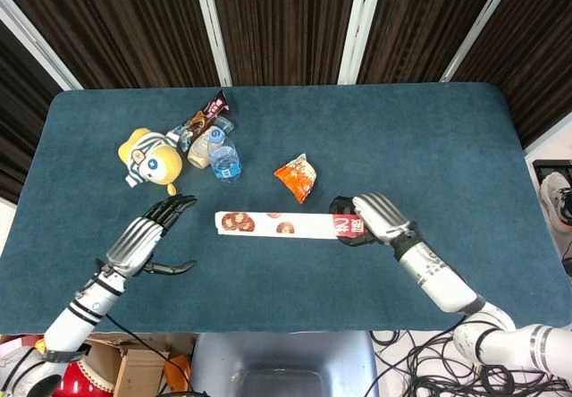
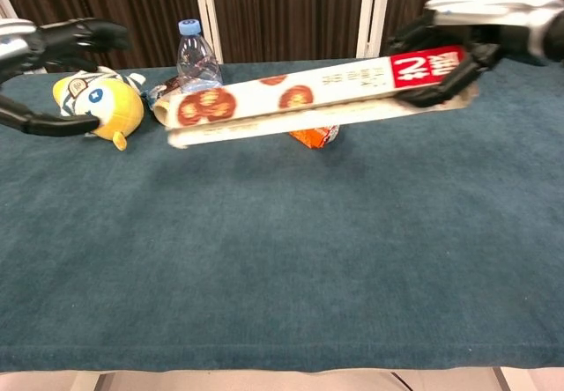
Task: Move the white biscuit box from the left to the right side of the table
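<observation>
The white biscuit box is in the air near the middle of the table, gripped only at its red right end by the right hand. The chest view shows it clear of the blue cloth, tilted so the held end rides higher than the free left end. The move looks roughly half done: the box is lifted and carried by one hand, but most of its length lies at the centre, just near of the orange snack packet. It has yet to travel to the right side and be set down.

The right hand wraps the box end from above, fingers curled over the top and under the far edge, forearm running toward the near right. The left hand holds nothing; its fingers are spread, hovering well left of the box, near the yellow plush toy.
</observation>
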